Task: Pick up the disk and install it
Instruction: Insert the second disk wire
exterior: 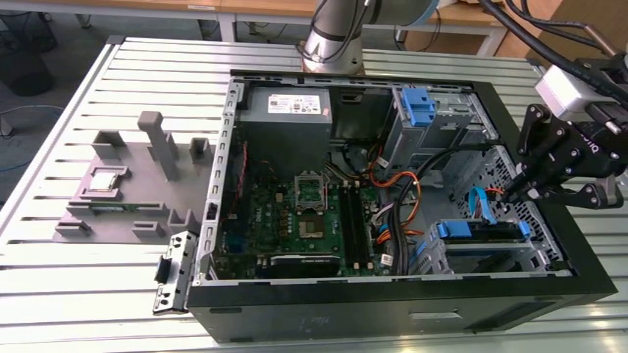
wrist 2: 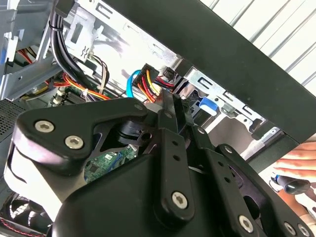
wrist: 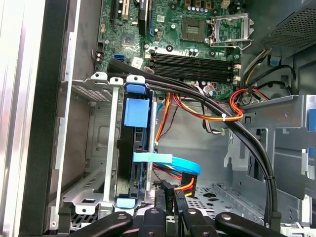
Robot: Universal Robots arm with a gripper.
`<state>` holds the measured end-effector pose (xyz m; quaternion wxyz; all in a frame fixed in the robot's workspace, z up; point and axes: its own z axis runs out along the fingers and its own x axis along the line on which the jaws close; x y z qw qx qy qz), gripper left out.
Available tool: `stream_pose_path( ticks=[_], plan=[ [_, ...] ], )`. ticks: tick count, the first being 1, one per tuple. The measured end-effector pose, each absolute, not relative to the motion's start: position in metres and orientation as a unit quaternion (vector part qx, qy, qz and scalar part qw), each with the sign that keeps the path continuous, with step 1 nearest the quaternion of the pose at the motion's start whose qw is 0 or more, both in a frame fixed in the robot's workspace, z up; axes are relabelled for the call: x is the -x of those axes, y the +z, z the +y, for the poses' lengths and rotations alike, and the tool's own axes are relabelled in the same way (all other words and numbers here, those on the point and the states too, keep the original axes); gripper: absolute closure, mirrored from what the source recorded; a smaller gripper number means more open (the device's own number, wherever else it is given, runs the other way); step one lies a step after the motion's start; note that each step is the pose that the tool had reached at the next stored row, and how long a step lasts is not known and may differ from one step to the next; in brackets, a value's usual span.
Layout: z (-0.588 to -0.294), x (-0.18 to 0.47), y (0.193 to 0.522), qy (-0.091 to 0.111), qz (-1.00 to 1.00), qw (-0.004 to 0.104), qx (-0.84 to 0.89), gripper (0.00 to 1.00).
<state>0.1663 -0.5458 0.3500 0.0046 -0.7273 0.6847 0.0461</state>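
My pincer (exterior: 510, 193) hangs inside the open computer case (exterior: 393, 301), over the drive-cage corner at the exterior view's right, and its fingers (wrist 2: 170, 106) are drawn together into a narrow point with what looks like a cable plug between them. Just below and ahead of that tip sits the disk (wrist: 129, 158), edge-up in its blue carrier and already slid into the metal drive cage (wrist: 89, 143); in the exterior view its blue rails (exterior: 478, 229) show directly beneath me. Right at my fingertips are the cable plugs, a black connector with red, yellow and black wires (wrist: 180, 190), and a light blue flat data cable (wrist: 168, 160) curling across toward the disk's rear edge. I judge the picking and sliding-in to be finished, and the step in hand to be the seating or cabling at the back of the drive. What follows calls for a small, straight press along the disk's connector edge, keeping clear of the thick black cable bundle (wrist: 237, 128) passing beside me. A person's hand (wrist 2: 298, 163) rests outside the case wall.
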Motion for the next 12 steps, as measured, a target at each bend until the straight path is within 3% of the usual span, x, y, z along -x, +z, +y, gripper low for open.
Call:
stream_pose_path(
  ticks=[12],
  plan=[
    [-0.5471, -0.1650, 0.3499, 0.046, 0.685, 0.005, 0.727, 0.84]
  ],
)
